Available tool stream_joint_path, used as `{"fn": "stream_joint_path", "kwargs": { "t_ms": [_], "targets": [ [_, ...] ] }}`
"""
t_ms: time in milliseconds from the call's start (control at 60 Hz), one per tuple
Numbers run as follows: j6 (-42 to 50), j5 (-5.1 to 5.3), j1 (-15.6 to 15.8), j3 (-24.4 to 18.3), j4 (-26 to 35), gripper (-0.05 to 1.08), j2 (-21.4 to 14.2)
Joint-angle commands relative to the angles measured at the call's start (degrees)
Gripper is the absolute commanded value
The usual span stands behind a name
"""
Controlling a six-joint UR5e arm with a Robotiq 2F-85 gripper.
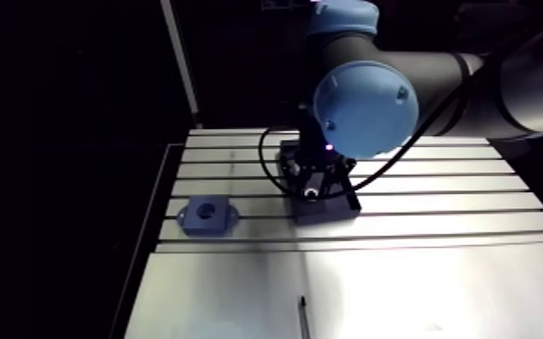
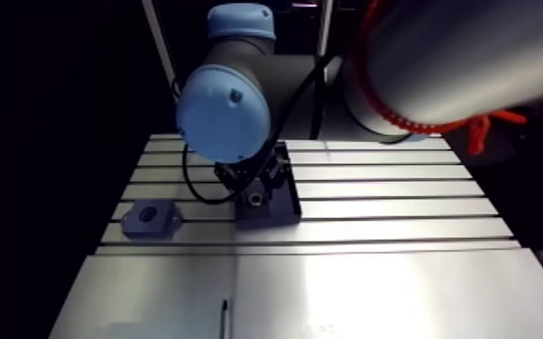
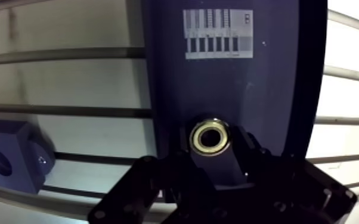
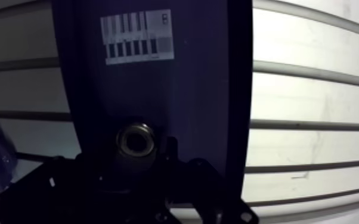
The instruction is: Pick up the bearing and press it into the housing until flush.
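End effector point(image 3: 213, 156) hangs directly over the bearing point(image 3: 210, 136), which lies flat, bore up, on a dark plate point(image 3: 277, 71) at the middle of the desk point(image 1: 419, 288); we cannot tell whether it is gripped. The housing point(image 1: 207, 216) sits well apart toward the desk's left edge, so we judge the carry runs leftward.

One bearing point(image 3: 212, 136), one housing point(image 1: 207, 216), one base point(image 3: 235, 83)
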Motion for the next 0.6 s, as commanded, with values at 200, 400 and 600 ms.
{"fn": "stream_joint_path", "kwargs": {
  "t_ms": [200,400,600],
  "targets": [
    [-0.01,0.00,-0.04,0.02,0.00,0.50,0.26],
    [-0.01,0.00,-0.13,0.02,-0.47,0.54,0.26],
    [-0.10,0.00,-0.13,0.11,-1.76,0.56,0.26]
  ]
}}
